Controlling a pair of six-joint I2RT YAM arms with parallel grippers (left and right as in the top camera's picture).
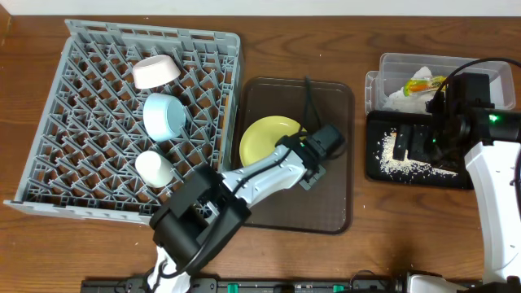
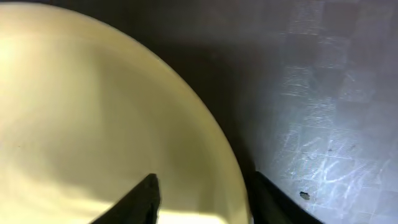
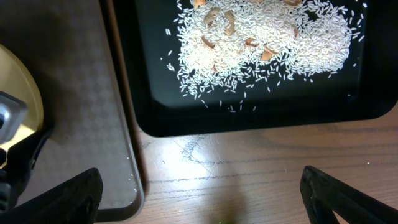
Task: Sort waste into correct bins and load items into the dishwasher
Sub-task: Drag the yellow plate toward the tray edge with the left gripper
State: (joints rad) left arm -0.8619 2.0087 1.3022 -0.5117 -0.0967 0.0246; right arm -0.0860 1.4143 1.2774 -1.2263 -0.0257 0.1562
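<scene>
The round yellow plate (image 1: 264,134) lies on the brown serving tray (image 1: 334,106). My left gripper (image 1: 308,155) is at its right rim. In the left wrist view the open fingers (image 2: 204,190) straddle the plate's rim (image 2: 93,112), one inside and one outside. My right gripper (image 1: 415,140) is open and empty over the black tray (image 1: 383,122), which holds rice scraps (image 3: 261,37). The clear tub (image 1: 391,63) holds the snack wrapper (image 1: 423,81) and white tissue (image 1: 403,98). The grey dish rack (image 1: 81,138) holds the white bowl (image 1: 156,71), light blue bowl (image 1: 165,115) and small white cup (image 1: 153,168). The chopsticks are not in view.
The right wrist view shows bare wooden table (image 3: 249,168) between the fingers (image 3: 199,186), the brown tray's corner (image 3: 74,93) at left and the black tray's near edge (image 3: 249,121) above. The left arm lies across the brown tray's lower left.
</scene>
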